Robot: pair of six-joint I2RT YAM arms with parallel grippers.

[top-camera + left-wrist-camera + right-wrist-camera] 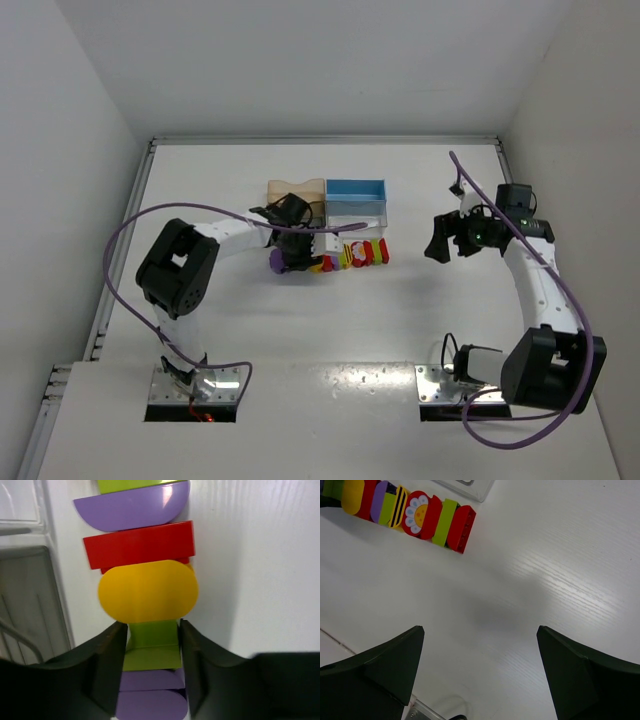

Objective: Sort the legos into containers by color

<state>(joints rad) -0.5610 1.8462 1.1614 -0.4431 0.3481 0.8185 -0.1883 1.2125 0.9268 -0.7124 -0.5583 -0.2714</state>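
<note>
White table (300, 340) carries everything. Four bins sit clustered at its middle. The tan bin (300, 187) and the blue bin (355, 188) are on the far side, and the clear bin (355, 215) is in front of the blue one. The dark grey bin (25, 605) is mostly hidden beneath the left arm (230, 232) in the top view. Along the bins' near edge the legos (350, 255) lie in one tight row, touching.

The right gripper (480, 630) hangs over bare table well to the right of the row, fingers spread wide. The left gripper (151, 640) pinches a green piece (152, 650) near the row's left end, a pad pressed on each side. A yellow oval (148, 591) touches that piece, followed by a red block (140, 545) and a purple half-round (132, 510).
</note>
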